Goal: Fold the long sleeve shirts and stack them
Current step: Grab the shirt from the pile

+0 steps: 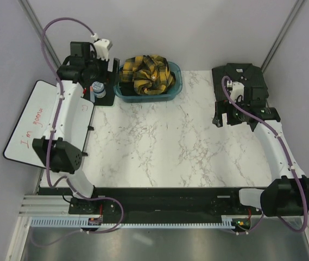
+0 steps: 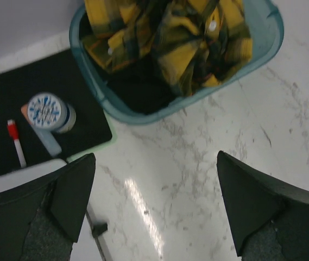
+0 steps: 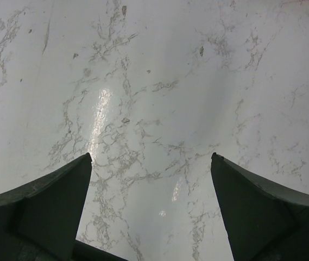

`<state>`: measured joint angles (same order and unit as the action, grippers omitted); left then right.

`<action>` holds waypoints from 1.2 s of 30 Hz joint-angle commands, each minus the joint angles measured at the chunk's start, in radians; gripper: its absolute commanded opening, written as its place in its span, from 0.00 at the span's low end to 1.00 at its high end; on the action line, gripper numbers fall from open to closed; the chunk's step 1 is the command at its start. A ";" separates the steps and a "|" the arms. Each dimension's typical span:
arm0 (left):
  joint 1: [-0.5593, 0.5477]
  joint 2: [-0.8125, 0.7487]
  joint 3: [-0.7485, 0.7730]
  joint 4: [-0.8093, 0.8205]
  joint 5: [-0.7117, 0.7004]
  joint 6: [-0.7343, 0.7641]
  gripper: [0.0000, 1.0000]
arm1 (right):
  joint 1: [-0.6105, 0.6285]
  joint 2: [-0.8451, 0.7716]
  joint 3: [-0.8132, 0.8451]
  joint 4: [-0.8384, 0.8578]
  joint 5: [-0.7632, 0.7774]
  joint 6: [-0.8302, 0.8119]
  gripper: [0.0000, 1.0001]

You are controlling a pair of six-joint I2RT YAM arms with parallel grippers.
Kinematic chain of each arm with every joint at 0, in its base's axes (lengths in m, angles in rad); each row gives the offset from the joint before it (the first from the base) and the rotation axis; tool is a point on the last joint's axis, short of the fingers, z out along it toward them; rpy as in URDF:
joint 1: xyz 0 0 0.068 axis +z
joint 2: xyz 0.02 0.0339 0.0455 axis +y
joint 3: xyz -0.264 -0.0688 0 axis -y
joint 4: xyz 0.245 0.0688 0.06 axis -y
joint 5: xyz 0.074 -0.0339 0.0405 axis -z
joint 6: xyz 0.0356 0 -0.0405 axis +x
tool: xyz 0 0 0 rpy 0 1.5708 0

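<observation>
The middle of the marble table (image 1: 159,147) is bare. That looks like the spot for spreading a shirt flat.

The right gripper (image 3: 151,156) hangs over the bare marble on the right side. Its jaws are wide apart and hold nothing. It seems to wait there so it can help once a shirt is laid down.

Farther back on the left, the left gripper (image 2: 155,157) is near the blue basket (image 2: 273,22). Its jaws are wide apart too, with nothing in them. It looks ready to reach in.

The yellow plaid shirt (image 2: 197,38) lies bunched up in the basket, not folded yet. Some dark cloth (image 2: 138,89) lies under it; whether that is a shirt is hard to tell.

At the far right corner lies a folded dark shirt (image 1: 240,75), likely the start of the stack and out of the way.
</observation>
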<state>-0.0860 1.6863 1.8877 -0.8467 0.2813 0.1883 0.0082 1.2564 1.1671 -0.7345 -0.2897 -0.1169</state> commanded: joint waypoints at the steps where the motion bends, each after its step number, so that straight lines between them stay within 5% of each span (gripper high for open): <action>1: -0.089 0.264 0.298 0.101 -0.062 -0.101 1.00 | -0.004 0.021 0.039 0.003 -0.014 0.006 0.98; 5: -0.156 0.470 0.481 0.196 -0.079 -0.156 1.00 | -0.033 0.028 0.037 0.001 -0.005 0.003 0.98; 14: -0.205 0.687 0.438 0.477 0.042 -0.231 0.99 | -0.037 0.067 0.036 -0.003 -0.009 -0.004 0.98; 24: -0.228 0.868 0.465 0.557 -0.056 -0.193 0.98 | -0.045 0.075 0.031 0.000 0.003 -0.010 0.98; 27: -0.235 0.888 0.496 0.557 -0.056 -0.148 0.70 | -0.045 0.075 0.029 0.000 0.012 -0.010 0.98; 28: -0.233 0.888 0.502 0.557 -0.051 -0.144 0.42 | -0.047 0.074 0.029 0.000 0.015 -0.010 0.98; 31: -0.233 0.839 0.542 0.540 -0.041 -0.141 0.02 | -0.048 0.067 0.031 0.000 0.012 -0.010 0.98; 36: -0.227 0.624 0.585 0.580 0.004 -0.173 0.02 | -0.053 0.052 0.037 0.000 0.001 -0.006 0.98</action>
<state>-0.3107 2.5465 2.3913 -0.3515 0.2565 0.0235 -0.0376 1.3346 1.1671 -0.7418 -0.2832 -0.1196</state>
